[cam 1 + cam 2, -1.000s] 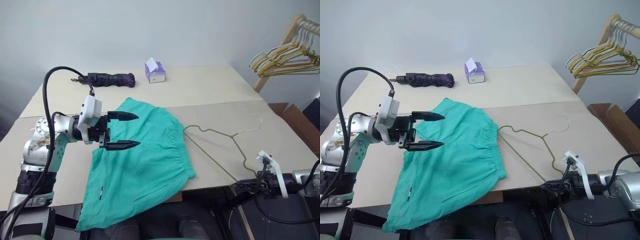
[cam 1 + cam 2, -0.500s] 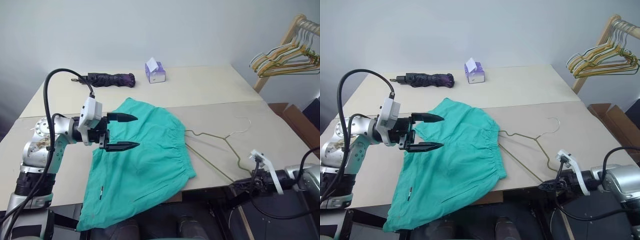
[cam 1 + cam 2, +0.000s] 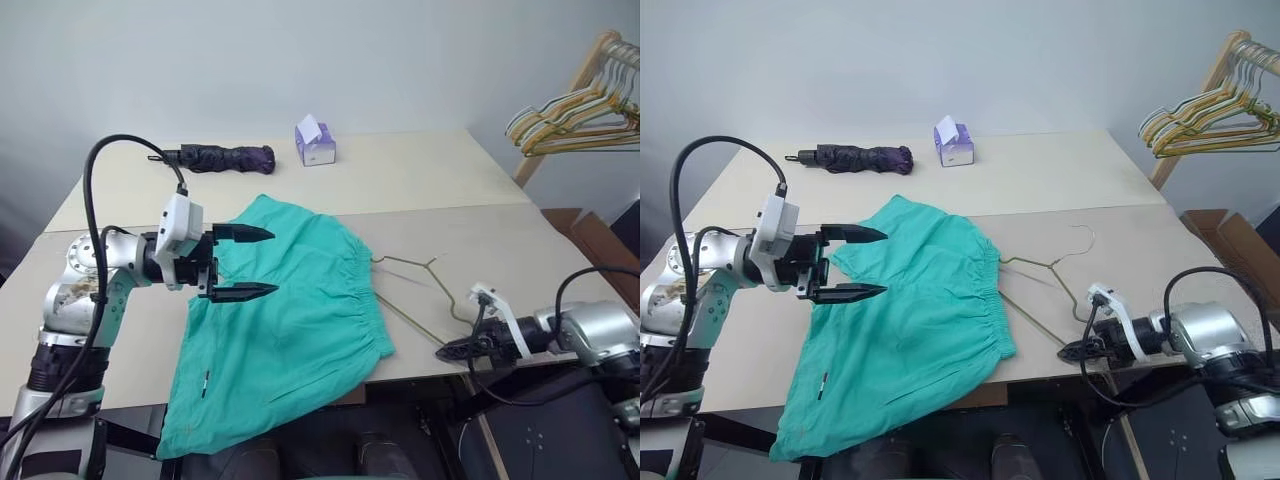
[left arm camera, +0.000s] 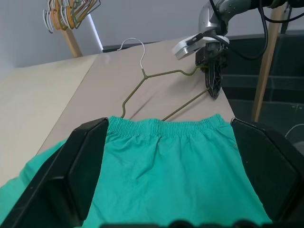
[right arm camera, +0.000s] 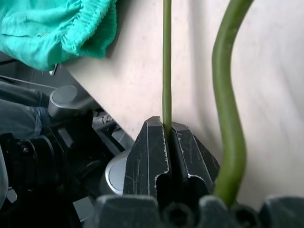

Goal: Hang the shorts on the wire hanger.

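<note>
On the beige table [image 3: 440, 190] we see the shorts [image 3: 285, 330] spread flat, teal-green, with the gathered waistband facing the robot's right and one leg draping over the near edge. Above their far left part we find the left gripper [image 3: 243, 262], its two black fingers spread wide, one over the other, pointing across toward the right with nothing between them and clear of the cloth. From its wrist camera we look between those fingers [image 4: 78, 175] at the waistband and beyond it. Just beside the waistband lies the wire hanger [image 3: 420, 290], thin and olive-brass, its hook toward the far side of the table and its near corner at the table's front edge. Down at that corner we catch the right gripper [image 3: 447, 351], and its wrist view shows the fingers pinched tight on the hanger's wire [image 5: 166, 61], the strand running straight out from between the closed tips. We also see the hanger's other strand [image 5: 228, 118] curving past alongside. Farther back we note a folded dark umbrella [image 3: 215, 157] and a purple tissue box [image 3: 314, 145], well apart from the shorts. Off to the far right, a bunch of pale hangers [image 3: 575, 120] hangs on a wooden rack [image 3: 565, 95].
</note>
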